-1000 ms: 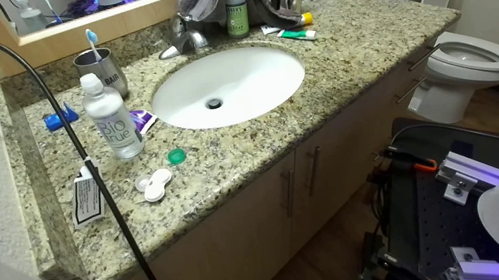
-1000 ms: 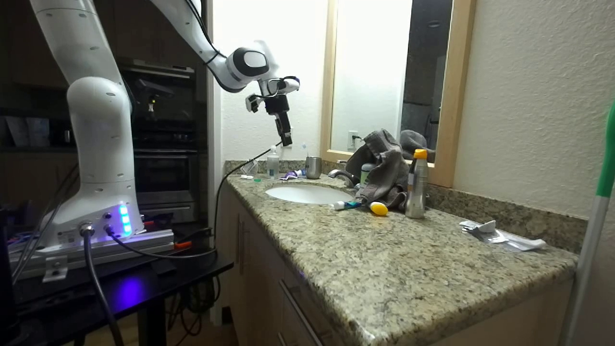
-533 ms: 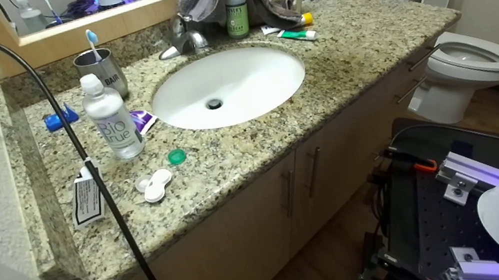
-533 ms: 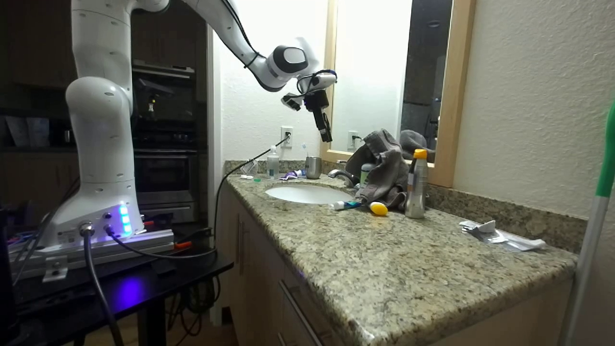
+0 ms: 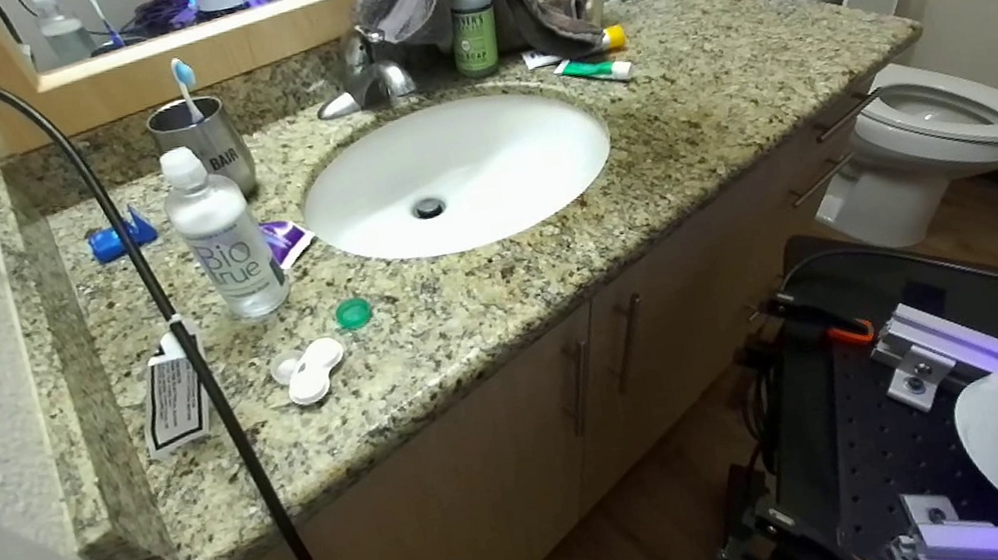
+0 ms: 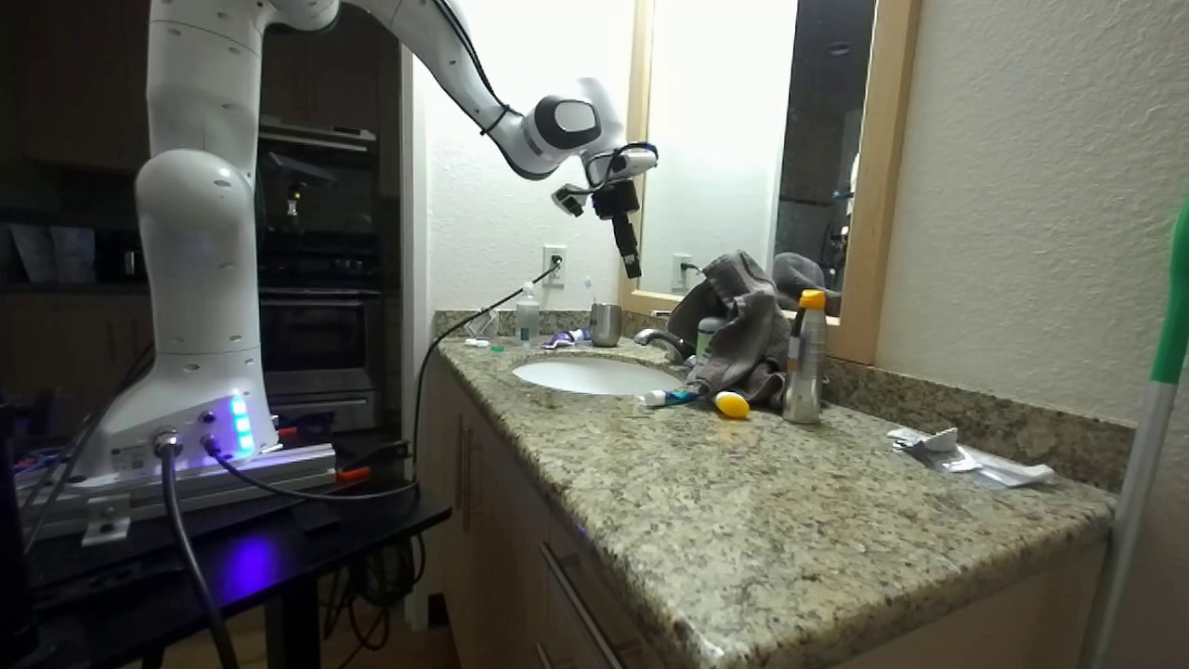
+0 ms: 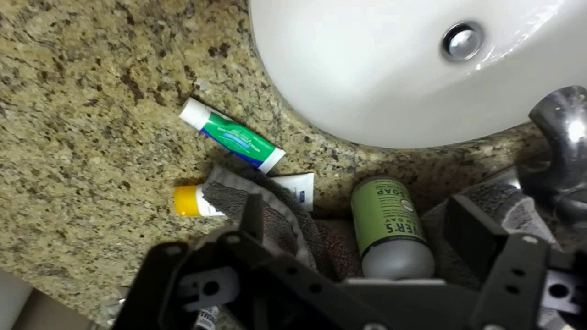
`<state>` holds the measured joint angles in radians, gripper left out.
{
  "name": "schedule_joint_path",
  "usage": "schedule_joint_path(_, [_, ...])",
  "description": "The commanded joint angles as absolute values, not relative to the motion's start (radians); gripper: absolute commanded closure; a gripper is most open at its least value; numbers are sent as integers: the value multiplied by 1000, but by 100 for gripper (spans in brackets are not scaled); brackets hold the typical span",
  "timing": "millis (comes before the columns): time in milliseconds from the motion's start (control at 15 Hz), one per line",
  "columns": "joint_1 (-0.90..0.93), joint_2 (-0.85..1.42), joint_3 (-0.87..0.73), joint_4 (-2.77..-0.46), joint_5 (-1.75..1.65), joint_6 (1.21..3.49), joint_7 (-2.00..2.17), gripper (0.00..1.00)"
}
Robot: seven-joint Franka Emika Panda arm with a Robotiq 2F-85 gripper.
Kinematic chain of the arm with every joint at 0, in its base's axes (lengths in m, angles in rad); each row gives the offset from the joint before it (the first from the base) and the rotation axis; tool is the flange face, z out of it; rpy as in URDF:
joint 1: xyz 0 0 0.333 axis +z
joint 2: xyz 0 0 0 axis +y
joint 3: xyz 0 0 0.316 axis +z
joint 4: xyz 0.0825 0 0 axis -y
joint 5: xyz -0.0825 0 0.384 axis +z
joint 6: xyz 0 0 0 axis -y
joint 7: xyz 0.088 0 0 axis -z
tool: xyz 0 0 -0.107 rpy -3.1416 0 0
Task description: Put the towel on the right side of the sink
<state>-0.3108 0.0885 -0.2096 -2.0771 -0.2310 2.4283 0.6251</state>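
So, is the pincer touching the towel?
Apart. In an exterior view, the pincer hangs clear of the towel, with mirror visible between them.

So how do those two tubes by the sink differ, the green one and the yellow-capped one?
The green tube has a white cap; the yellow-capped tube wears yellow. The green tube's body is green and blue; the yellow-capped tube's looks white. The towel covers the yellow-capped tube's middle, while the green tube's label shows. Both lie on the counter near the sink.
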Motion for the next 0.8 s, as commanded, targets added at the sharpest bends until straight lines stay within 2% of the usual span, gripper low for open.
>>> schedule_joint_path(0, [-316, 152, -250, -1970, -95, 2433, 419, 0])
schedule_joint_path(133, [-321, 196, -277, -1886, -79, 2421, 381, 0])
schedule_joint_path(267, [-300, 250, -336, -1805, -197, 2433, 557, 0])
schedule_joint_path(333, [-298, 177, -314, -1895, -130, 2429, 457, 0])
schedule_joint_path(600, [-294, 237, -346, -1819, -176, 2429, 534, 0])
schedule_joint_path(733, [-333, 276, -305, -1757, -56, 2366, 362, 0])
